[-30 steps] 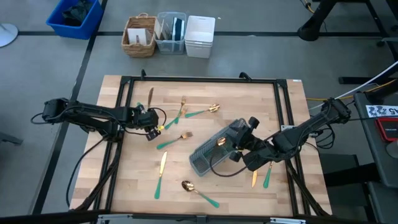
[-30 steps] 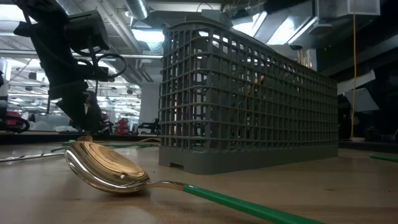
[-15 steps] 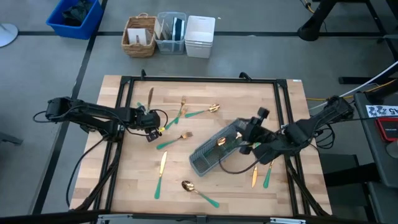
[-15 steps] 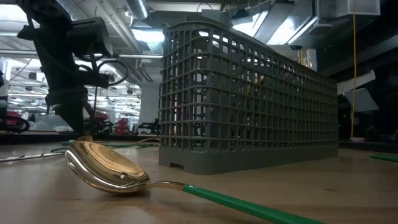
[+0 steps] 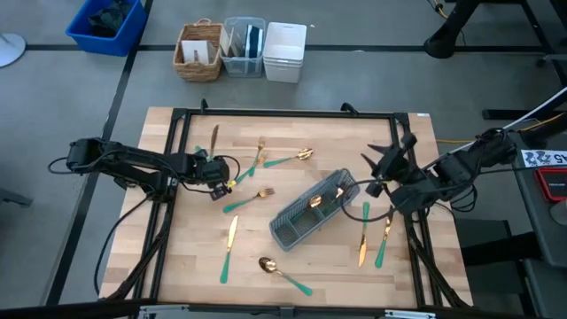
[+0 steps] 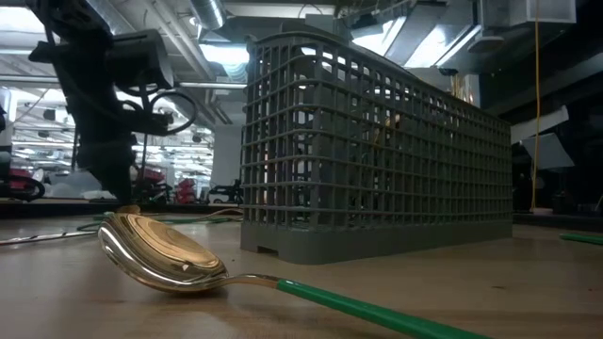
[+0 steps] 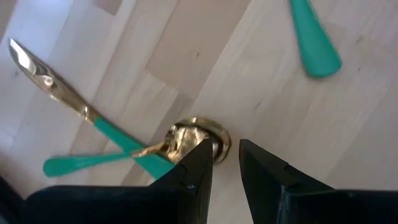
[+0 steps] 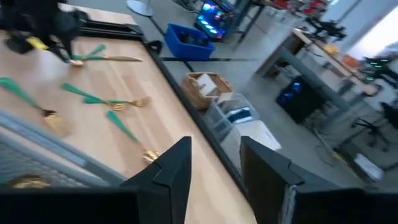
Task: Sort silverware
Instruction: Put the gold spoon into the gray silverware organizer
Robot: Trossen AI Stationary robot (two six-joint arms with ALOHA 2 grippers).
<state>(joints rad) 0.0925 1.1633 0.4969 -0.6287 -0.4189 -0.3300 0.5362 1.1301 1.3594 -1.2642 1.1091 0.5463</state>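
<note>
High view: caddy (image 5: 312, 211) at centre holds few gold pieces; most silverware (image 5: 229, 247) loose on counter (image 5: 390, 275). Left end effector (image 5: 215, 190) nearly clenched over spoon (image 7: 198, 134), grip unclear; right end effector (image 5: 386, 159) released, empty

Two dark, jointed arms, black cables looping along both. Left gripper (image 5: 215, 183) carries a yellow marking. Fingers (image 7: 267, 180) matte black, angular.

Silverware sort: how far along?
Early. Done: the grey caddy holds a couple of gold-headed pieces. In hand: left tool sits low over a spoon; right tool is open, empty, beside the caddy. Left: roughly nine pieces loose on the table.
</note>
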